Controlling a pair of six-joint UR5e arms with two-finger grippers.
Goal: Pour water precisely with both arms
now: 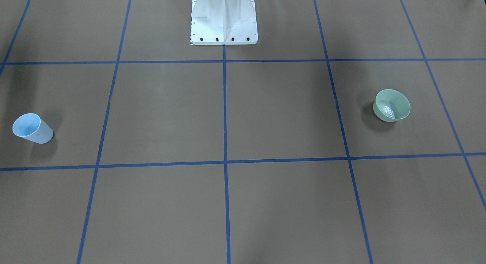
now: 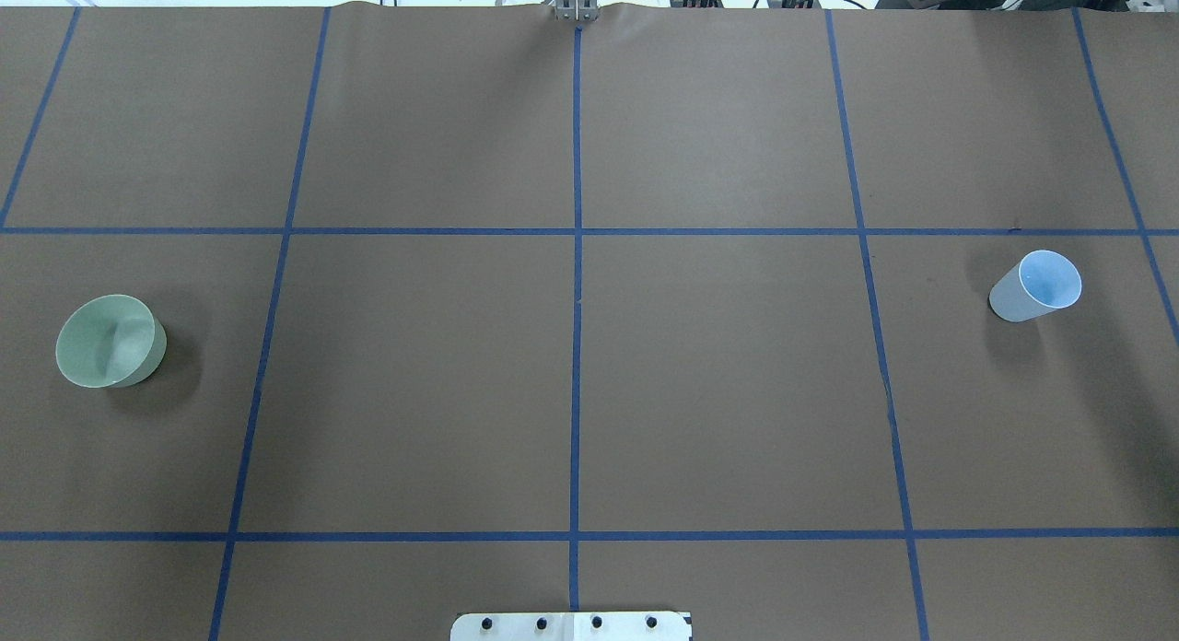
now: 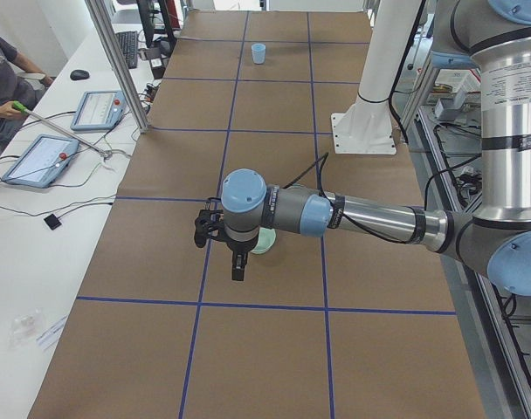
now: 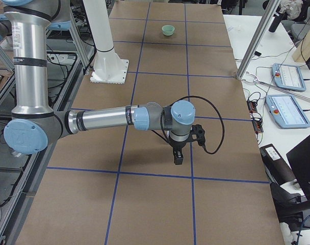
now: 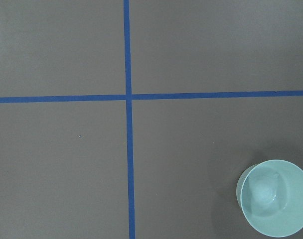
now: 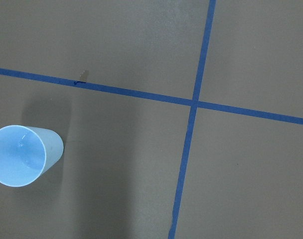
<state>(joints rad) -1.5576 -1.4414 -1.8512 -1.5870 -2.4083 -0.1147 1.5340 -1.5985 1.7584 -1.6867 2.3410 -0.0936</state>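
The water (image 1: 387,111) shows as faint glints in the green bowl (image 1: 401,104), which stands upright near the worktop's left edge. The blue cup (image 1: 42,134) stands upright near the right edge, well apart from it. The left gripper (image 3: 237,262) hangs just beside the bowl and the right gripper (image 4: 176,153) near the cup, so each is nearer its own vessel; I cannot tell whether either gripper is released or clenched.

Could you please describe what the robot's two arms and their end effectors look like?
The left arm of silver-grey metal tubes and the matching right arm have light-blue round joint caps. Black cables loop to the black left end effector and right end effector.
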